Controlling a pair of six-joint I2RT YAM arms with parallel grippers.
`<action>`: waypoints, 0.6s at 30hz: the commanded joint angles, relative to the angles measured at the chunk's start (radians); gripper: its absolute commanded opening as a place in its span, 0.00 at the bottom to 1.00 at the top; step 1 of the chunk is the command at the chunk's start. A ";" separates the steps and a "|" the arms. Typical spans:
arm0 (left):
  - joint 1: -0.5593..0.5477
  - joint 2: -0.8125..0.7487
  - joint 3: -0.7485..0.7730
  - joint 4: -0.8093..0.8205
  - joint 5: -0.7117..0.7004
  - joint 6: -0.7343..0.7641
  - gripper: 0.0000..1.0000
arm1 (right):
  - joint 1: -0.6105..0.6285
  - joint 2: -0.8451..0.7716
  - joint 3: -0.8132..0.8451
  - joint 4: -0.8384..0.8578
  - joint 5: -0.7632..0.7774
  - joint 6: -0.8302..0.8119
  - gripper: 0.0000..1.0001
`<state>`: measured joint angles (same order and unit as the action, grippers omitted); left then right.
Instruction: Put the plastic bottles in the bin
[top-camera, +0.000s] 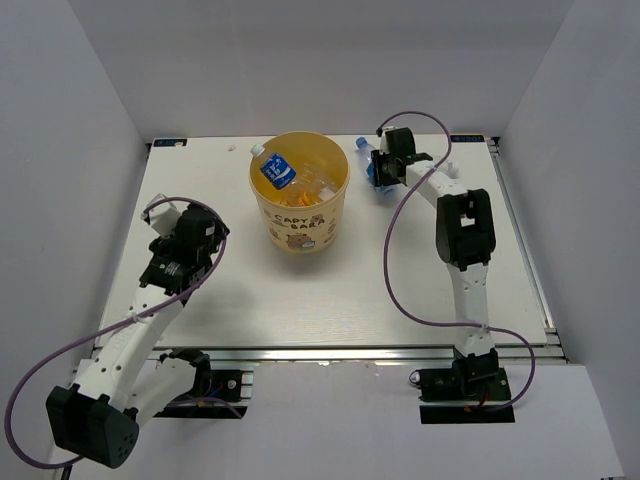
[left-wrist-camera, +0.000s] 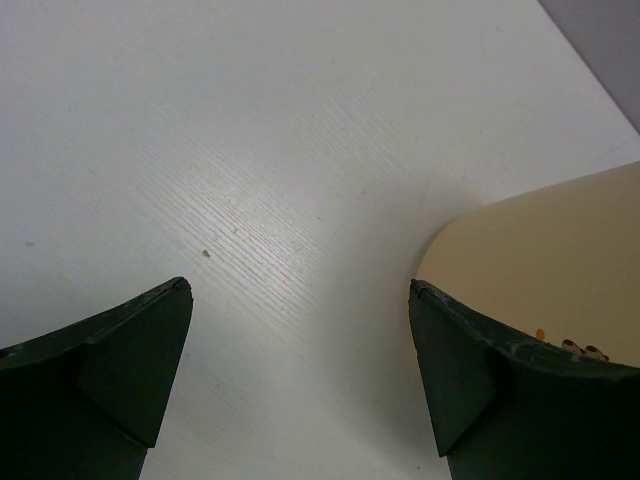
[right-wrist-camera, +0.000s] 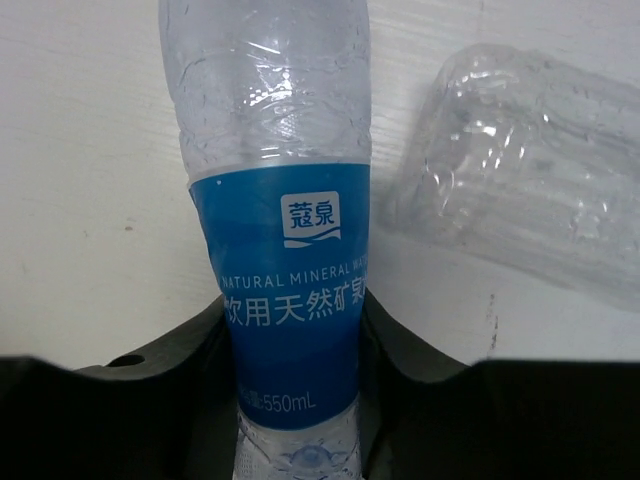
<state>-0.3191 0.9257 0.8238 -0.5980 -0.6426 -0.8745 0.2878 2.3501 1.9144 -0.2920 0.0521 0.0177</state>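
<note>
The bin (top-camera: 298, 228), a yellow-orange bucket with cartoon print, stands at the middle back of the table. Inside it lie plastic bottles, the topmost a clear one with a blue label (top-camera: 277, 170). Right of the bin, my right gripper (top-camera: 380, 170) is shut on another clear blue-labelled bottle (top-camera: 365, 152). In the right wrist view the jaws (right-wrist-camera: 292, 335) squeeze this bottle (right-wrist-camera: 285, 240) at its label. A plain clear bottle (right-wrist-camera: 530, 185) lies on the table just beside it. My left gripper (top-camera: 170, 222) hangs open left of the bin, with nothing between its fingers (left-wrist-camera: 300, 300).
The bin's pale wall (left-wrist-camera: 545, 260) shows at the right of the left wrist view, close to the right finger (left-wrist-camera: 450, 370). White walls enclose the table (top-camera: 300, 300) on three sides. Purple cables loop from both arms.
</note>
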 joint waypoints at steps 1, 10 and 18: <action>-0.001 0.039 0.038 0.001 0.015 -0.012 0.98 | 0.001 -0.118 -0.036 0.004 0.008 0.019 0.33; 0.000 0.094 0.136 -0.037 -0.028 0.006 0.98 | 0.002 -0.445 -0.066 -0.039 -0.125 0.085 0.27; -0.001 0.102 0.166 -0.051 -0.035 0.012 0.98 | 0.161 -0.603 -0.024 -0.036 -0.273 0.160 0.30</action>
<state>-0.3191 1.0309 0.9649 -0.6285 -0.6548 -0.8726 0.3504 1.7695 1.8767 -0.3321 -0.1318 0.1497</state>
